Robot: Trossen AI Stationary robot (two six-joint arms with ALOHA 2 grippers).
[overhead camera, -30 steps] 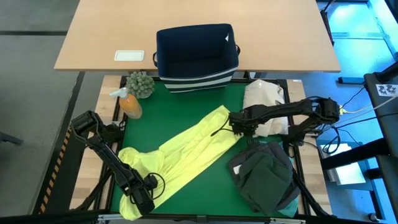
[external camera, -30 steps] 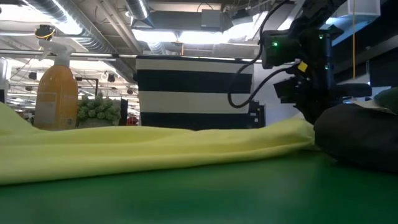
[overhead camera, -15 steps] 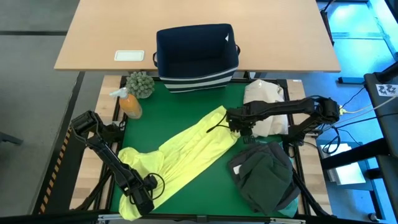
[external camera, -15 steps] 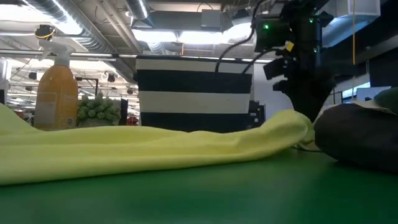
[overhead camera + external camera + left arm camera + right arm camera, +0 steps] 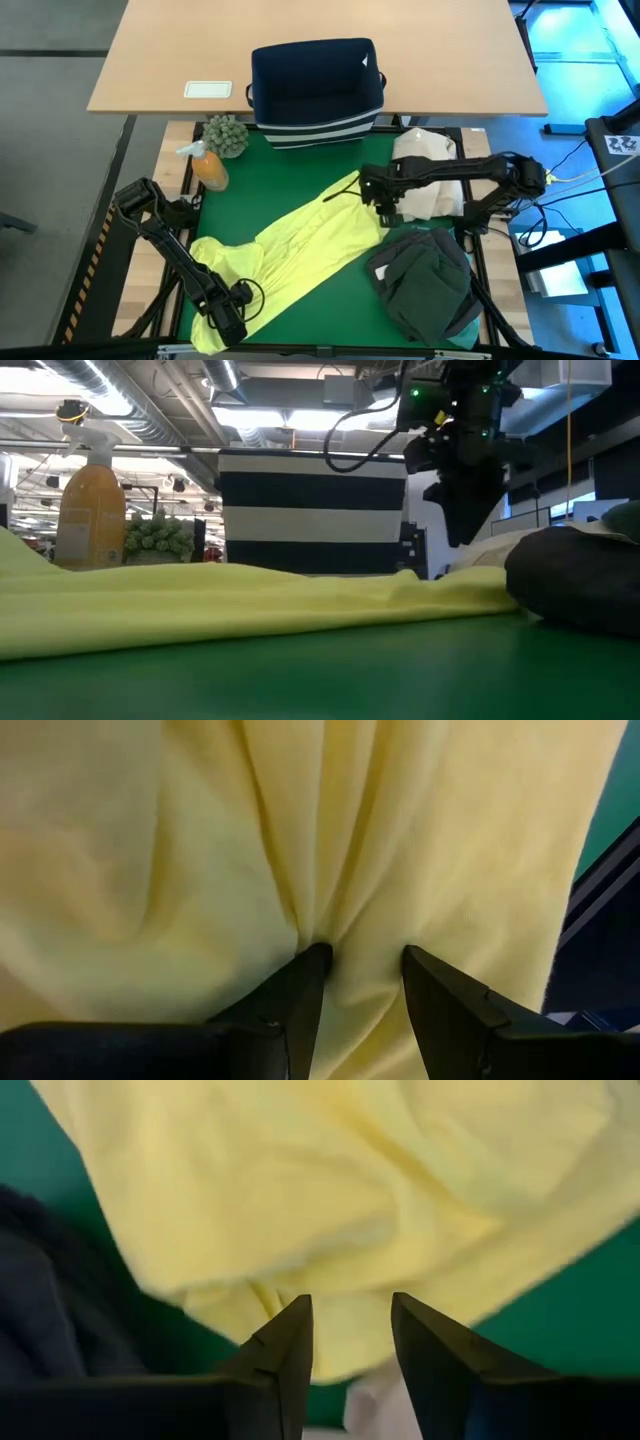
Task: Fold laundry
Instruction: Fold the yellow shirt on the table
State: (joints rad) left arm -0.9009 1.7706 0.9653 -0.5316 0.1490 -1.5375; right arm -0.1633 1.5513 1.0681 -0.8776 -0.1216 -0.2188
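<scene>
A bright yellow-green shirt (image 5: 290, 250) lies stretched slantwise over the green mat (image 5: 300, 170), from the near left to the far right. My left gripper (image 5: 232, 322) stands open on its near-left end, pointing down. My right gripper (image 5: 383, 210) hangs open above the shirt's far-right end (image 5: 350, 1210), clear of it; that end lies flat on the mat (image 5: 440, 585). A heap of charcoal and dark olive garments (image 5: 425, 285) rests on the mat at the near right, with a turquoise edge (image 5: 462, 335) under it. My left gripper comes at the shirt from above, pointing down, and its fingertips (image 5: 312, 960) stand on the cloth near the shirt's near-left end. Creases (image 5: 300, 910) run together at one fingertip. The cloth lies on the mat, and more of it shows in the gap between the fingers.
A navy bin (image 5: 317, 60) with a striped base stands at the mat's far edge. A cream-beige bundle (image 5: 425, 165) lies under my right arm. An orange spray bottle (image 5: 208, 168) and a small green plant (image 5: 227, 135) stand at the far left corner.
My right gripper has risen and drawn a little toward the table's left, letting go of the shirt's far-right end. That end, raised in a hump before, has dropped flat on the mat. The rest of the shirt has stayed where it was.
</scene>
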